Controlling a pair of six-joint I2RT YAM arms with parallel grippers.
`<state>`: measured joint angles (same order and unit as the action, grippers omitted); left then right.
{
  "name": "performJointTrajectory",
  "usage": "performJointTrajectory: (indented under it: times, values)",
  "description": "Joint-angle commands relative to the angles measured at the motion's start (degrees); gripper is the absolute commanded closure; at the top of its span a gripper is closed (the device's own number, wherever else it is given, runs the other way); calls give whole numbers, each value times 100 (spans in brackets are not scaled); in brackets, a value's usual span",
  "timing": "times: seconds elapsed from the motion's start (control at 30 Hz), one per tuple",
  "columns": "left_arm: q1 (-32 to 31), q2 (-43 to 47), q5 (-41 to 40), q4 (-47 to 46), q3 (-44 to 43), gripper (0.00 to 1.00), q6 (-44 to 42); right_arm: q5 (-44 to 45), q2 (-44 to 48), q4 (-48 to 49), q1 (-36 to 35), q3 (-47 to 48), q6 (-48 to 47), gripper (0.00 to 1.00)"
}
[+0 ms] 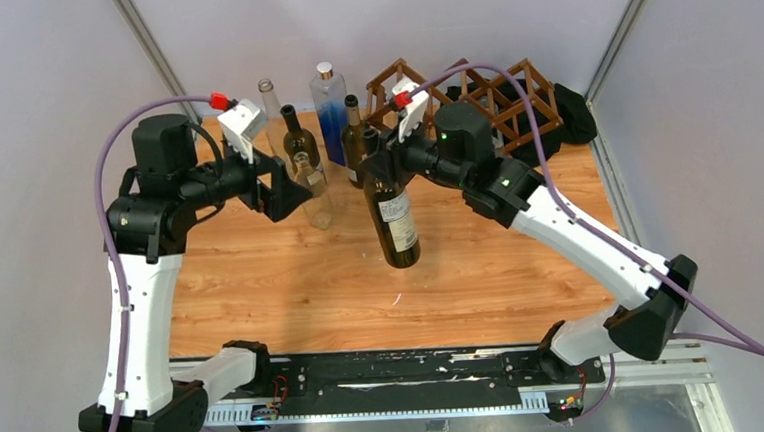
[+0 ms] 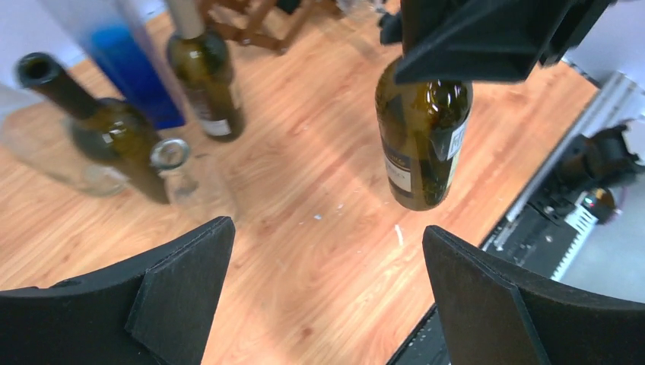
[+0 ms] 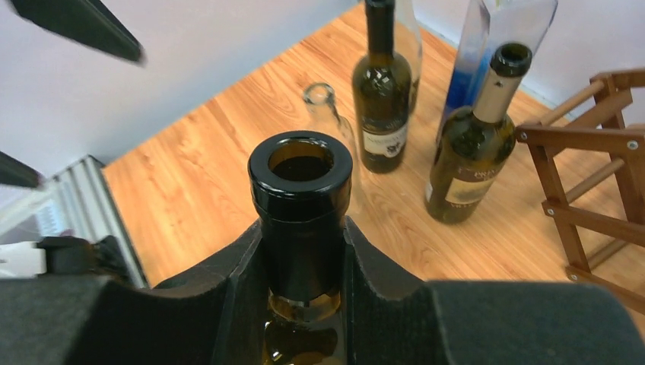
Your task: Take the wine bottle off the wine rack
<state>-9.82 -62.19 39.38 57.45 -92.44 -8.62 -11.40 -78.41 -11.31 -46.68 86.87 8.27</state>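
Top external view, your items: right gripper [image 1: 377, 162], fingers clamped on the neck of the dark green wine bottle [image 1: 394, 220]. The bottle hangs tilted over the table [image 1: 262, 283], off the wine rack [image 1: 496, 99] and in front of it. Left gripper [image 1: 281, 187]: fingers spread wide.

wine rack [image 1: 526, 92]: near left cells hidden behind the right arm from above; cut off by the right edge in the right wrist view.
wine bottle [image 1: 395, 220]: neck covered by the right gripper [image 1: 382, 161] from above; body lost below the bottom edge in the right wrist view.
label [image 1: 396, 210]: print too small to read.
blue bottle [image 2: 133, 72]: blurred, top cut off by the upper edge.
clear bottle [image 2: 30, 144]: smeared, running past the left edge.
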Motion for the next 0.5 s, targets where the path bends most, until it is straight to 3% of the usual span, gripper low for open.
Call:
performJointTrajectory:
  times: [0.0, 0.1, 0.3, 0.47]
  values:
    - [306, -193, -674, 494, -460, 0, -221, 364, -210, 1714, 149, -339, -311, 100]
    - [442, -304, -1567, 503, -572, 0, -337, 387, -534, 2508, 315, -608, -150, 100]
    - [593, -298, -1575, 487, -812, 0, -242, 738, -1379, 4369, 404, -1046, -70, 100]
    - [596, -292, -1556, 487, -998, 0, -172, 683, -2121, 4975, 400, -706, -109, 100]
